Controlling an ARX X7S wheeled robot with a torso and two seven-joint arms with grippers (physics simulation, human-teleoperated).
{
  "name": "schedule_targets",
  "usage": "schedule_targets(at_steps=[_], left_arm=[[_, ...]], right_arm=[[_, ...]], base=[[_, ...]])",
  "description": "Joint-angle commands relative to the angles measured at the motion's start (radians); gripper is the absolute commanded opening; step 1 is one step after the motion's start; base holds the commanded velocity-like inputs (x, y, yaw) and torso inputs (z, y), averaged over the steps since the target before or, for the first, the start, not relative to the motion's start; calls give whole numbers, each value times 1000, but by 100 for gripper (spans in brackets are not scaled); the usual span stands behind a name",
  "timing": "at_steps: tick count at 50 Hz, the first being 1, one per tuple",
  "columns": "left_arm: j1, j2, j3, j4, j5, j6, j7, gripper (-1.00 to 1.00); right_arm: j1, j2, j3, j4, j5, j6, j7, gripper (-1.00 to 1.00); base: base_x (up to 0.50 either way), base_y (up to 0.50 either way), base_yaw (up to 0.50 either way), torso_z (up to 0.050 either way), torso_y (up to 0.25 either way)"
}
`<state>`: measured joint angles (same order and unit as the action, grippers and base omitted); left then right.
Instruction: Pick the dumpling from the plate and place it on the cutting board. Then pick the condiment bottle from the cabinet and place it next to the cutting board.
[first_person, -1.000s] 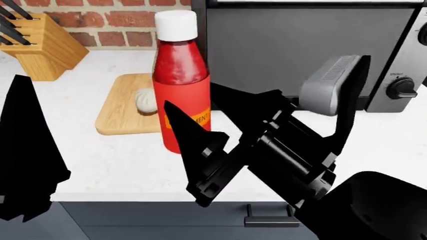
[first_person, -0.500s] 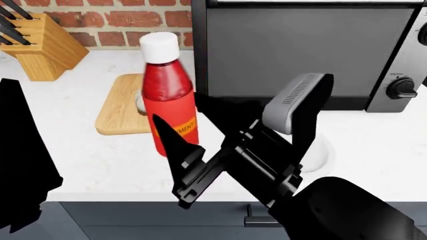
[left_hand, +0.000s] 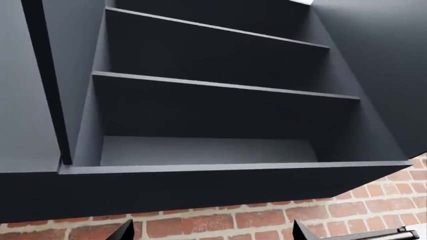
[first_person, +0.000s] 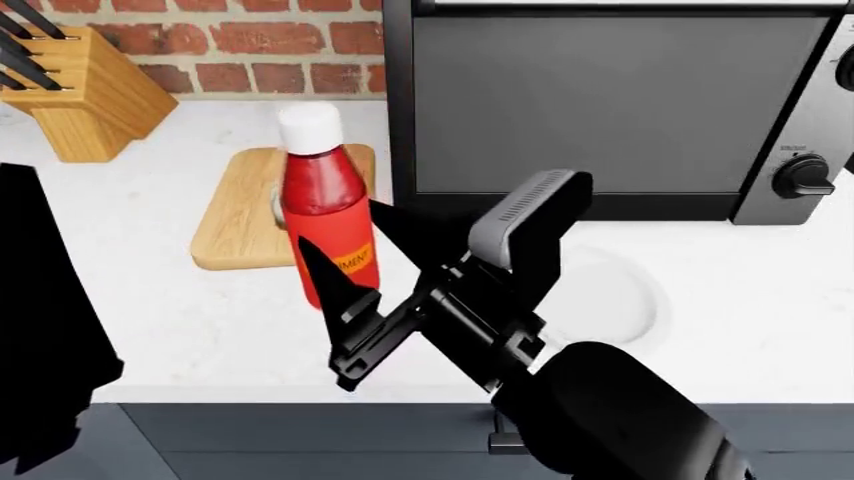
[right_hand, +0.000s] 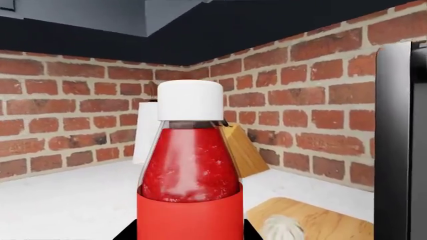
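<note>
Gripping the bottle (first_person: 324, 222) in my right gripper (first_person: 358, 270), I held it upright at the cutting board's (first_person: 238, 222) 5 o'clock edge, the dumpling (right_hand: 283, 228) resting on that board. My left gripper's (left_hand: 210, 231) fingers stood wide apart below the cabinet (left_hand: 207, 120).

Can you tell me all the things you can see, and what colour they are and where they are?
condiment bottle: 1, red with white cap, upright over the counter by the board, between the right fingers
cutting board: 1, light wood, on the counter
dumpling: 1, off-white, on the board
plate: 1, white, on the counter, partly hidden
knife block: 1, wood, far left
oven: 1, dark, against the wall
cabinet: 1, dark grey shelves
right gripper: black, around the bottle
left gripper: black tips, apart
</note>
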<state>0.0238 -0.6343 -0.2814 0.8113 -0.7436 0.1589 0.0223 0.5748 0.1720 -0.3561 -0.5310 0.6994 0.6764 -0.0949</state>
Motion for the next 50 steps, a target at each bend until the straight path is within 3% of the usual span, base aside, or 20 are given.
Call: schedule_targets(at_steps=[1, 35, 50], left_arm=[[7, -7, -9, 6, -3, 1, -2, 100], [16, -11, -4, 12, 5, 1, -7, 100], [3, -16, 5, 11, 8, -4, -10, 100]], right_arm=[[-25, -30, -38, 112, -77, -109, -73, -100], [-43, -67, -92, 336, -166, -360, -146, -100], [-25, -68, -109, 387, -158, -384, -148, -100]], base=[[0, 0, 0, 0, 0], [0, 0, 0, 0, 1], [0, 0, 0, 1, 1]])
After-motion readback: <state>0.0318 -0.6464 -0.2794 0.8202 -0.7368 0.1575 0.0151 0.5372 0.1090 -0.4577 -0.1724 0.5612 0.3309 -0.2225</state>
